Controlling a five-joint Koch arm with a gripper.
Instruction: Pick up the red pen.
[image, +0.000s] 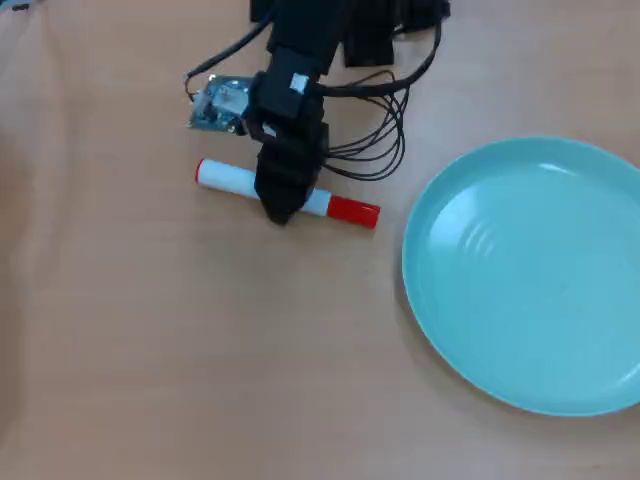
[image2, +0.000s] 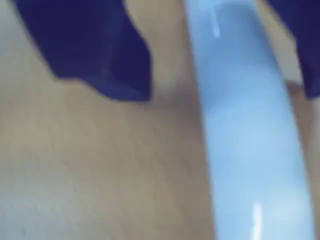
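The red pen (image: 228, 177) lies flat on the wooden table, its white barrel to the left and its red cap (image: 353, 210) to the right in the overhead view. My gripper (image: 280, 207) is down over the middle of the barrel and hides that part. In the wrist view the white barrel (image2: 250, 140) runs top to bottom between my two dark jaws. The left finger (image2: 100, 55) stands clear of the barrel with bare table between them. The right finger (image2: 310, 55) is close beside the barrel at the frame's edge. The gripper (image2: 220, 87) is open around the pen.
A large teal plate (image: 520, 270) lies on the table to the right of the pen. A small blue circuit board (image: 218, 105) and loops of black cable (image: 375, 150) sit behind the pen near the arm's base.
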